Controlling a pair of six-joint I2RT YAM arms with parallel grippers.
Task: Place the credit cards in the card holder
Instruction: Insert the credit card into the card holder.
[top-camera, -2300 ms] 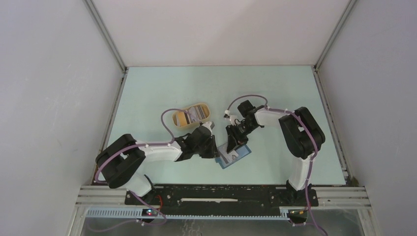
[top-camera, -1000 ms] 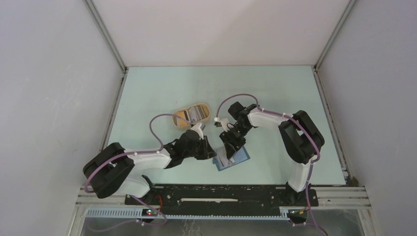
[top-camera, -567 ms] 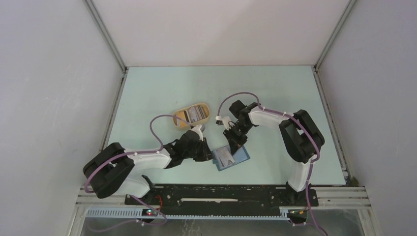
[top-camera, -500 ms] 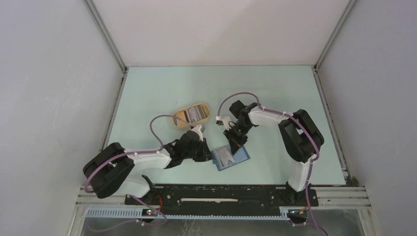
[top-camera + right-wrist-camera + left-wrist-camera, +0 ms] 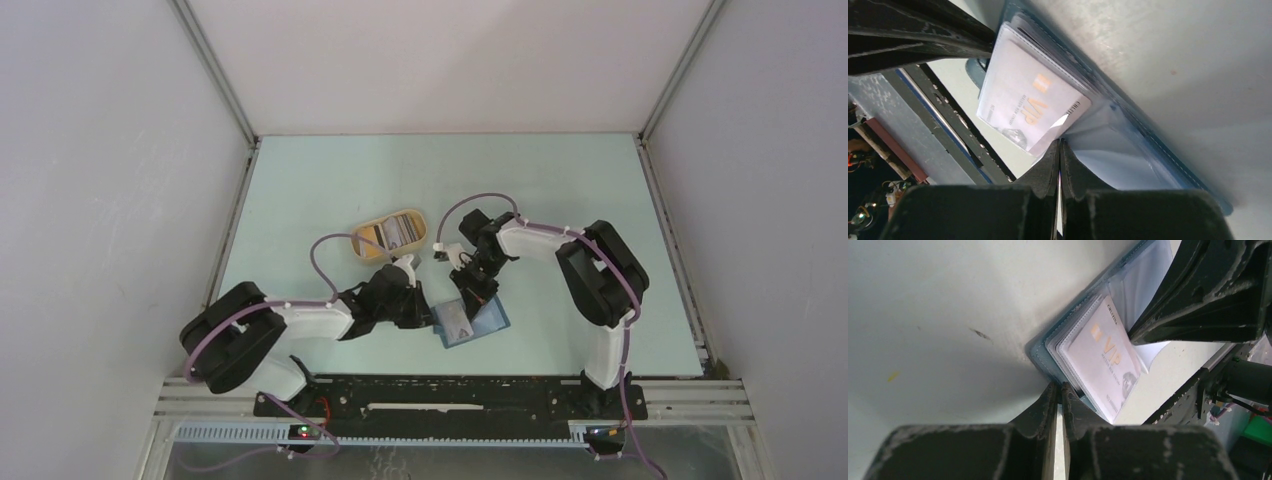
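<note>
Seating one pale VIP card (image 5: 1100,360) is, by my reading, the step in hand. The card holder (image 5: 472,322) lies open and flat on the desk (image 5: 330,180), and the card sits in one of its clear sleeves, its printed face showing through the plastic. It looks most of the way in, though the wrist views do not show whether its edge has reached the bottom of the pocket.

The left end effector (image 5: 1058,390) has its fingers drawn together with only a sliver between them. Its tips are at the corner of the card holder nearest that arm. I cannot tell whether they pinch the cover's edge or merely press beside it.

The right end effector (image 5: 1058,145) is likewise closed. Its tips meet a small white upturned corner at the card's inner edge, near the card holder's fold. It is unclear whether that corner belongs to the sleeve or the card.

More credit cards (image 5: 395,232) wait in a tan tray (image 5: 352,243), beyond the card holder on the left arm's side.

The next move probably calls for a gentle push to settle the card. The right fingers would then lift off without dragging the sleeve open, while the left steadies the card holder. After that comes a reach to the tray.
</note>
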